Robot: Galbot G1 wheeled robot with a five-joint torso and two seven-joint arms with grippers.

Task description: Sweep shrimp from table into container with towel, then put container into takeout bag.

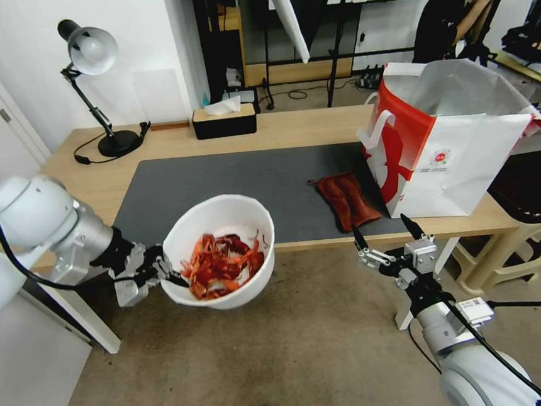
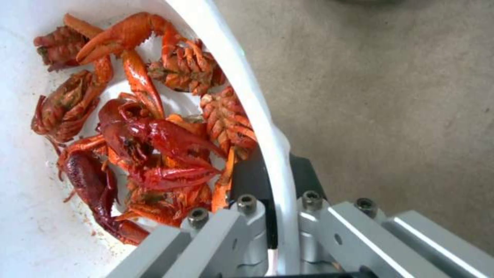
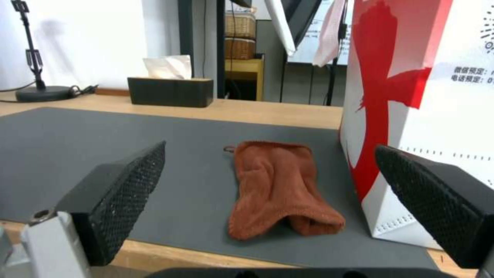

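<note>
Left gripper (image 1: 163, 272) pinches the container (image 1: 221, 217) rim (shrimp (image 1: 222, 264) inside); right gripper (image 1: 386, 231) spread wide, empty

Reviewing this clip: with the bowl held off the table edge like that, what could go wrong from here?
1. The left gripper pinches the container by one thin spot of its rim, over the floor in front of the table. With the shrimp inside, the bowl might tilt or slip and spill.
2. The takeout bag stands at the far right, with the towel and the open right gripper near the path; the bowl could clip them, or the bag's rim.
</note>
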